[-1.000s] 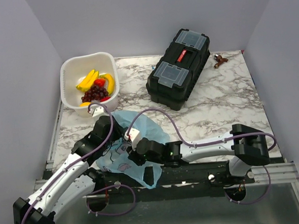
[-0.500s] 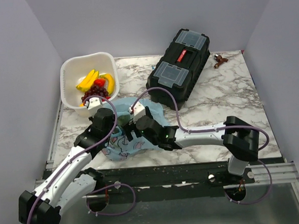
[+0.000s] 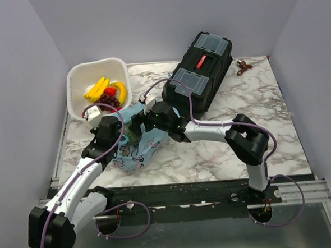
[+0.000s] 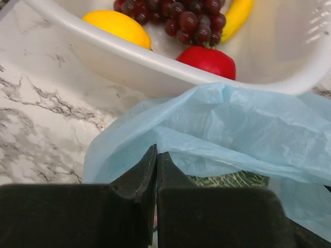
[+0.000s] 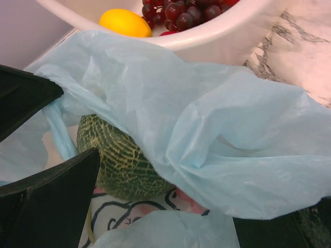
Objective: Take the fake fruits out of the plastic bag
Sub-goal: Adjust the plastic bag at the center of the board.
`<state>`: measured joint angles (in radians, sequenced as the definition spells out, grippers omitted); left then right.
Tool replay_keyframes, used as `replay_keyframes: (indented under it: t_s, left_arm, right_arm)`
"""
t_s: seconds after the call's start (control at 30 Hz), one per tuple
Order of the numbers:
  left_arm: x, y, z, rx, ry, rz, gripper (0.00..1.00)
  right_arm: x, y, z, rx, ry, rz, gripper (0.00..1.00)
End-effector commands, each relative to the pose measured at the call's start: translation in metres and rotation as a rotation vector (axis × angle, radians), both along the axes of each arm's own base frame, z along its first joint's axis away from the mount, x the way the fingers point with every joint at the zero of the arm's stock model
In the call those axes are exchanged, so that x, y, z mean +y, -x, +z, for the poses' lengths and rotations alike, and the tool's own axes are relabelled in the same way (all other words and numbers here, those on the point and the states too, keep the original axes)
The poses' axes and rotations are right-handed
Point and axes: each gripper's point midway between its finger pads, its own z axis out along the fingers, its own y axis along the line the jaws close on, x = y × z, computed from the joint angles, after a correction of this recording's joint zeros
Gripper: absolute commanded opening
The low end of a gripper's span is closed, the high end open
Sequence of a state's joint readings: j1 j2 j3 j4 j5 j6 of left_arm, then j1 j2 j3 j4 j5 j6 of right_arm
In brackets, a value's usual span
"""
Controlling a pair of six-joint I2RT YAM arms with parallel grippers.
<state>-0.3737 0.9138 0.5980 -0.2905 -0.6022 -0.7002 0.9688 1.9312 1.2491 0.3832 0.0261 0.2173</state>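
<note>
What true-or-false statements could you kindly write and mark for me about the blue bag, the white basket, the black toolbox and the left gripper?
1. A green netted melon sits inside the thin light-blue plastic bag. True.
2. The white plastic basket is empty. False: it holds yellow bananas, a dark red grape bunch, a red fruit and a round yellow fruit.
3. The left gripper has its fingers closed together on the bag's film. True.
4. The black plastic toolbox stands with its lid open. False: the lid is shut.
</note>
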Motion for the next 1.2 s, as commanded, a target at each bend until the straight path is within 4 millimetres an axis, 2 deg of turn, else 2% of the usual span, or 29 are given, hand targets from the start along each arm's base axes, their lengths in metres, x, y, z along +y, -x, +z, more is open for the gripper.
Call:
replay_keyframes:
  t_s: [0.0, 0.1, 0.27, 0.37, 0.43, 0.5, 0.53, 0.63, 0.77, 0.9, 0.93, 1.03, 1.1, 1.17]
  left_arm:
    - [0.023, -0.010, -0.008, -0.011, -0.002, 0.097, 0.00]
    - [0.038, -0.009, -0.033, 0.077, 0.069, 0.199, 0.00]
    - [0.019, -0.024, -0.047, 0.142, 0.173, 0.117, 0.00]
    - [-0.008, -0.031, -0.056, 0.183, 0.235, -0.027, 0.00]
    - [-0.034, -0.034, -0.060, 0.211, 0.280, -0.180, 0.00]
    - [-0.061, -0.029, -0.065, 0.259, 0.346, -0.328, 0.00]
    - [-0.074, -0.027, -0.065, 0.268, 0.381, -0.403, 0.00]
    - [-0.111, -0.012, -0.060, 0.256, 0.499, -0.594, 0.00]
    - [-0.154, 0.009, -0.051, 0.253, 0.467, -0.778, 0.00]
    - [-0.177, 0.019, -0.053, 0.301, 0.444, -0.830, 0.00]
    - [-0.177, 0.019, -0.054, 0.305, 0.445, -0.821, 0.00]
    - [-0.180, 0.016, -0.056, 0.307, 0.451, -0.817, 0.00]
    - [-0.180, 0.010, -0.058, 0.322, 0.428, -0.817, 0.00]
    - [-0.179, 0.006, -0.057, 0.349, 0.393, -0.825, 0.00]
  right_arm:
    - [0.031, 0.003, -0.002, 0.052, -0.077, 0.153, 1.00]
    - [0.040, -0.001, -0.007, 0.086, -0.082, 0.173, 1.00]
    - [0.047, 0.000, -0.025, 0.160, -0.062, 0.221, 1.00]
    - [0.051, 0.015, -0.033, 0.210, -0.076, 0.295, 1.00]
    - [0.051, 0.025, -0.040, 0.262, -0.069, 0.329, 1.00]
    - [0.046, 0.041, -0.046, 0.325, -0.066, 0.373, 1.00]
    - [0.043, 0.052, -0.043, 0.355, -0.082, 0.399, 1.00]
    - [0.022, 0.076, -0.031, 0.414, -0.156, 0.390, 1.00]
    - [-0.007, 0.097, -0.017, 0.465, -0.226, 0.273, 1.00]
    - [-0.030, 0.120, -0.015, 0.439, -0.218, 0.109, 1.00]
    - [-0.041, 0.119, -0.016, 0.410, -0.208, 0.020, 1.00]
    - [-0.079, 0.100, -0.023, 0.384, -0.192, -0.223, 1.00]
    - [-0.095, 0.087, -0.023, 0.314, -0.122, -0.288, 1.00]
    - [-0.102, 0.079, -0.018, 0.272, -0.045, -0.291, 1.00]
